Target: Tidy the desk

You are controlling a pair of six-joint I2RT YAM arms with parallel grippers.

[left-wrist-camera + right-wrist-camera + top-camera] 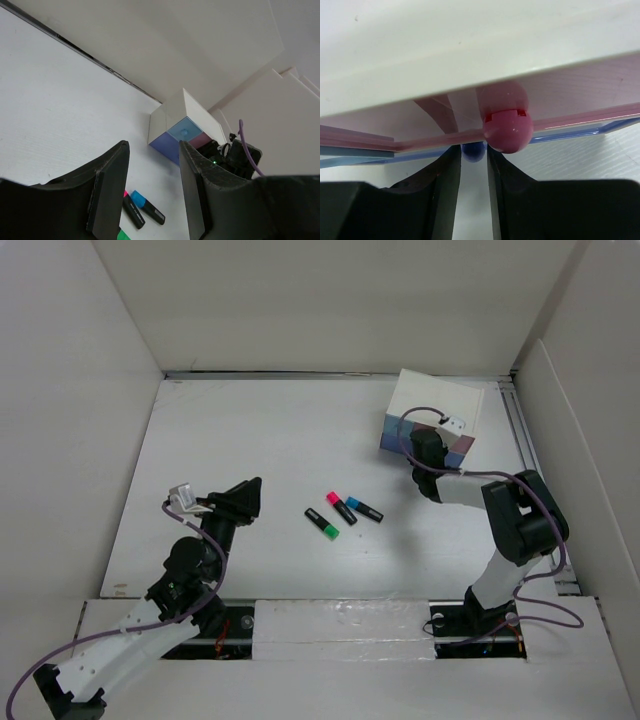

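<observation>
The matte white desk carries a small white drawer box, which sits askew near the far right corner. Around the middle of the surface lie three black markers, all slanted alike. The pink-capped marker and blue-capped marker lie just beside each other. The green-capped marker lies slightly nearer the left edge.

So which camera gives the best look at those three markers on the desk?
The top external view: the green marker, pink marker and blue marker lie whole on the desk. The left wrist view shows blue, but pink and green are cut off. The right wrist view shows none, only the drawer box.
</observation>
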